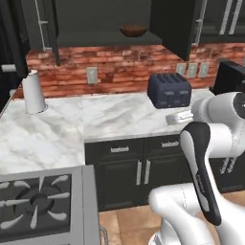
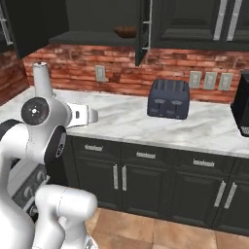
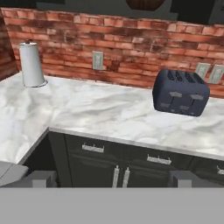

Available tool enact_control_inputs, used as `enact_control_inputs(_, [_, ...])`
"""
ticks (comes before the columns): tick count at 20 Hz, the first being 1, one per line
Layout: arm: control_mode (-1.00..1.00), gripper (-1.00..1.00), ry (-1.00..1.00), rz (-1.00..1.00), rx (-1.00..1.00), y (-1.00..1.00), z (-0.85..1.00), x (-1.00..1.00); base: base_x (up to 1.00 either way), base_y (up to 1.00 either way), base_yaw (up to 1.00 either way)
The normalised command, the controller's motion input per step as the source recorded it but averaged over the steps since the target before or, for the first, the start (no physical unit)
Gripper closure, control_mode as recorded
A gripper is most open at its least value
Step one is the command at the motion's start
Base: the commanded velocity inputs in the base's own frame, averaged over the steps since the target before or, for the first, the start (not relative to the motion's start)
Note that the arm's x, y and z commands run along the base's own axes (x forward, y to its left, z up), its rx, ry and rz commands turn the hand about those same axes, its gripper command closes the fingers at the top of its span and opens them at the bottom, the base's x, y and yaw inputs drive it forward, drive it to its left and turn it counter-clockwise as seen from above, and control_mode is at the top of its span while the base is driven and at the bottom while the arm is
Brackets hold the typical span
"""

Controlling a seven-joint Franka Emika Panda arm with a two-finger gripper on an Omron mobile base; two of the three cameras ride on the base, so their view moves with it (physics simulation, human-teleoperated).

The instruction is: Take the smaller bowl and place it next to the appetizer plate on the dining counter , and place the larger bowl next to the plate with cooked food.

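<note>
The smaller bowl (image 1: 133, 31) (image 2: 125, 32), dark brown wood, sits on the bottom shelf of an open upper cabinet above the wall counter; in the hand view its underside (image 3: 145, 3) peeks in at the top edge. My gripper (image 3: 113, 179) is open and empty, its fingertips (image 3: 40, 178) spread wide, held in front of the counter well below the bowl. In the left base view the hand (image 1: 176, 117) points at the counter near the toaster. The larger bowl, the appetizer plate, the plate with cooked food and the dining counter are out of view.
A dark blue toaster (image 1: 169, 90) (image 2: 168, 98) (image 3: 180, 92) stands on the marble wall counter (image 3: 96, 109) below the bowl's shelf. A white paper towel roll (image 1: 34, 92) (image 3: 31, 64) stands at the left. The open cabinet door (image 1: 172, 26) (image 2: 142, 29) juts out. A stove (image 1: 36, 203) lies lower left.
</note>
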Motion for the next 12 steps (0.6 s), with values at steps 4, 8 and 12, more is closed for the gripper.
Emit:
enact_control_inputs(4, [1.0,-1.0,0.0,0.0,0.0,0.0,0.0,0.0,0.67,0.61,-0.12])
enact_control_inputs(8, [1.0,-1.0,0.0,0.0,0.0,0.0,0.0,0.0,0.66,0.46,-0.12])
enact_control_inputs(12, [1.0,-1.0,0.0,0.0,0.0,0.0,0.0,0.0,0.45,0.0,-0.1])
